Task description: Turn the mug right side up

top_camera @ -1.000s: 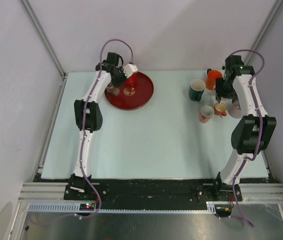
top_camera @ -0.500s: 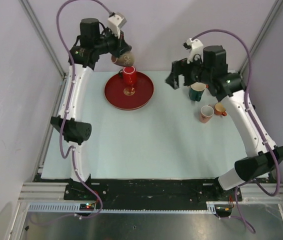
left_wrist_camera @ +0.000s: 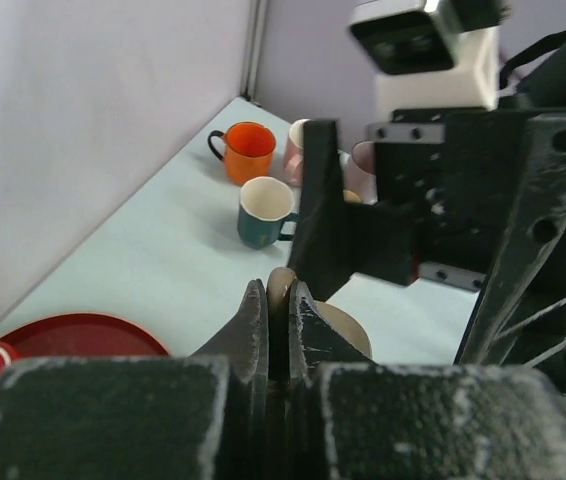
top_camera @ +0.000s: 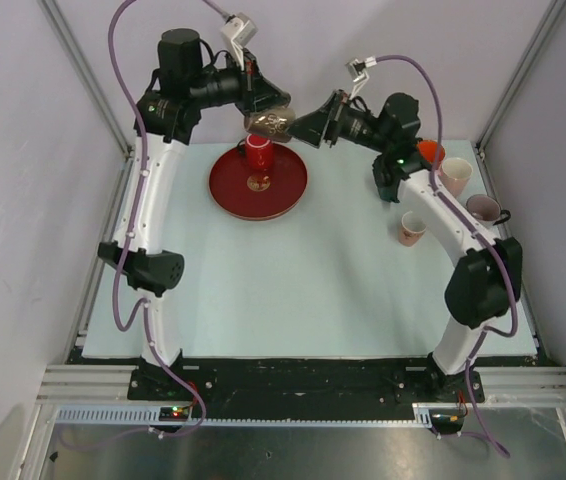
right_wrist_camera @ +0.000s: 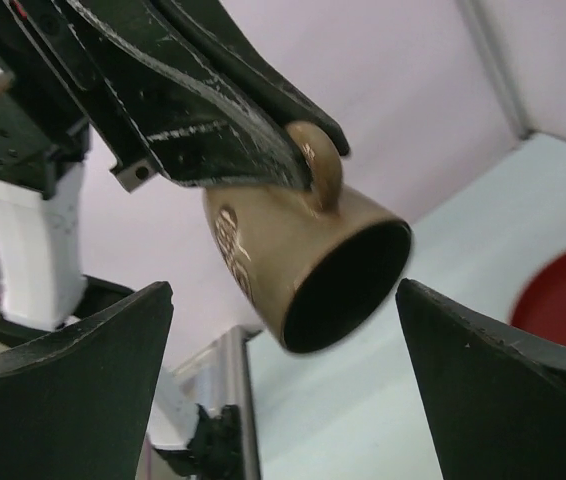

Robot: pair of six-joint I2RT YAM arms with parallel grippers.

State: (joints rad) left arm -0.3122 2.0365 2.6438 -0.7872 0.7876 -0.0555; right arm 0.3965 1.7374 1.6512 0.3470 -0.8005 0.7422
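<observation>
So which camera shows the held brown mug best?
Right wrist: the brown mug is near the middle of it, open mouth and handle clear, held by the left end effector. Top external shows it small; left wrist shows only a sliver.

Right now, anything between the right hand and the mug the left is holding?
Nothing visible. The right hand is open, the brown mug facing it mouth-first across clear air. The left hand grips only the handle.
</observation>
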